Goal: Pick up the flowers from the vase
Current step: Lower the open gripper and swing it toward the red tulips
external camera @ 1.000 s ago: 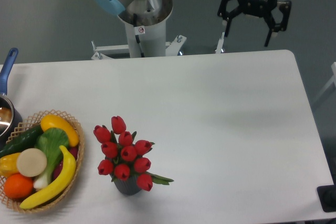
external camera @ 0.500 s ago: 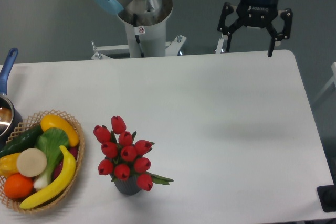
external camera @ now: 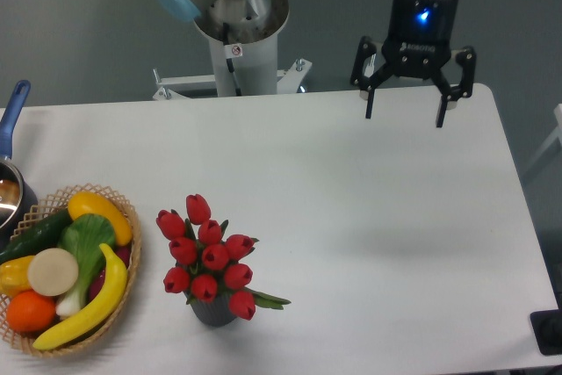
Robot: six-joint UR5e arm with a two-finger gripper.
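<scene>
I have the gripper (external camera: pixel 404 116) hanging over the far right part of the table (external camera: pixel 369 208), fingers spread wide and pointing down, with nothing between them. The flowers (external camera: pixel 209 256) sit well away from the jaws, off toward the near edge and to the camera's left of them, standing in the vase (external camera: pixel 213 313). Only a sliver of that pot shows under the buds, so I judge the stems run roughly upright, leaning a little toward the camera. That upright axis is what my next move turns on: I would carry the jaws across and toward the near edge until they flank the bunch, then close on the stems or the heads and lift straight up. One leaf sticks out on the side nearer the jaws. The basket (external camera: pixel 123 270) lies beyond the flowers, on the far side from the jaws, near enough that I should not overshoot.
</scene>
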